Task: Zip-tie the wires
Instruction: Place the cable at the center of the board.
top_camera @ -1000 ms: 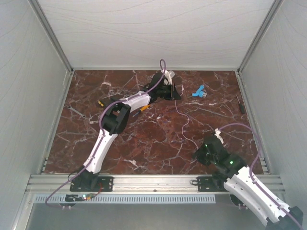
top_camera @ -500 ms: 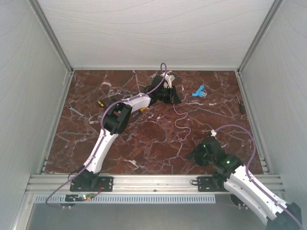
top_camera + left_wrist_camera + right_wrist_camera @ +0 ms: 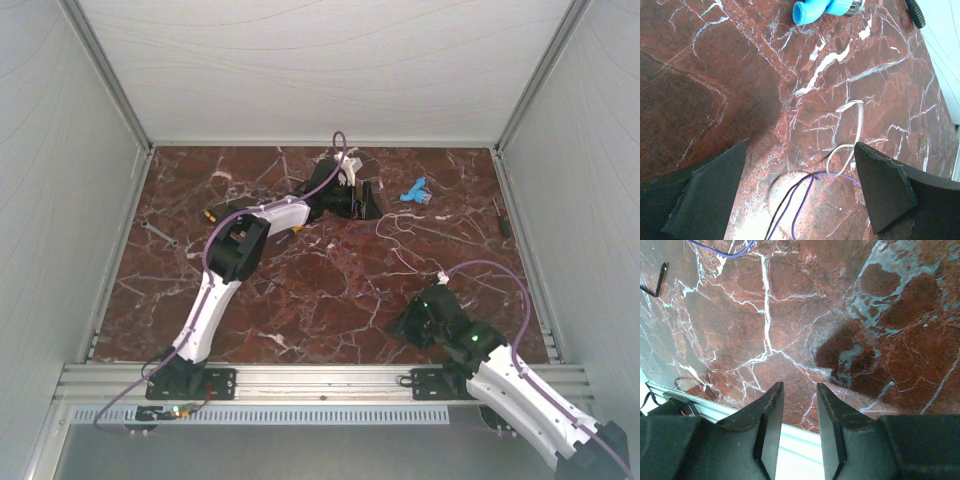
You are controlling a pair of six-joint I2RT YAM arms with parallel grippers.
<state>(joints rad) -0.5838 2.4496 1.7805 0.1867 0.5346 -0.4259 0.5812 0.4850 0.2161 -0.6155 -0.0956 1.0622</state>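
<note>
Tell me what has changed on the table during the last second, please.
Both opened: the left pincer wide, the right pincer a little. They let go of the wires, which were stretched between them and now lie slack. The right pincer stayed in roughly the same place. The blue fitting stayed put.

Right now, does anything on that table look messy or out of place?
The wires sprawl loose across the marble table in a straggly, untied tangle, lying under the open left claw rather than gripped. Nothing looks spilled or broken.

top: high, looks down on table [image 3: 320, 300] | wrists: close, facing same table
</note>
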